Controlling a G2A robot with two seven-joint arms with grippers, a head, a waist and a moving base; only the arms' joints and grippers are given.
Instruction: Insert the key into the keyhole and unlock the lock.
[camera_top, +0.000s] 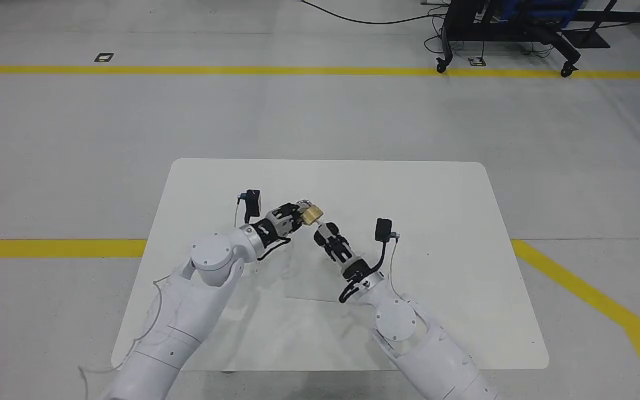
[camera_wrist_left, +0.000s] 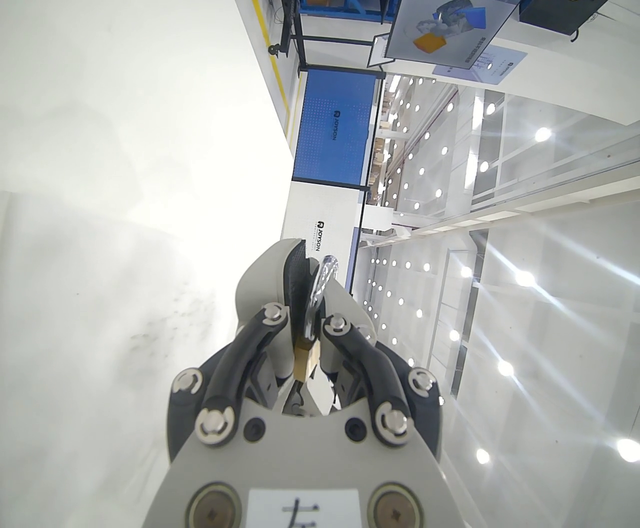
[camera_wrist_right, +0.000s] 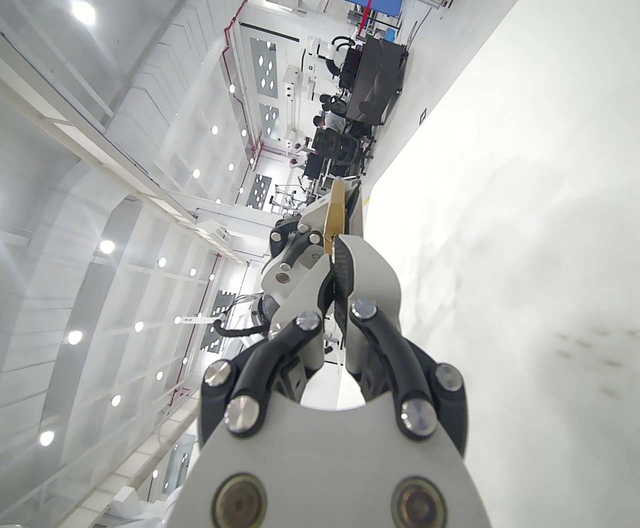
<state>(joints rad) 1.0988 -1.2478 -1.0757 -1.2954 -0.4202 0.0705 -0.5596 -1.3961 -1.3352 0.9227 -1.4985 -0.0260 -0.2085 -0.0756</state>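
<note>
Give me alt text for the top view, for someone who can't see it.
Over a white table, the left end effector grips a brass padlock while the right end effector, shut, points at it from close by. Around the table lies grey floor with yellow lines.

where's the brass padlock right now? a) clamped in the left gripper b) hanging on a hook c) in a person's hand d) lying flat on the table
a: the left wrist view shows the brass padlock, shackle outward, pinched between the shut fingers of the left gripper, off the table.
</note>
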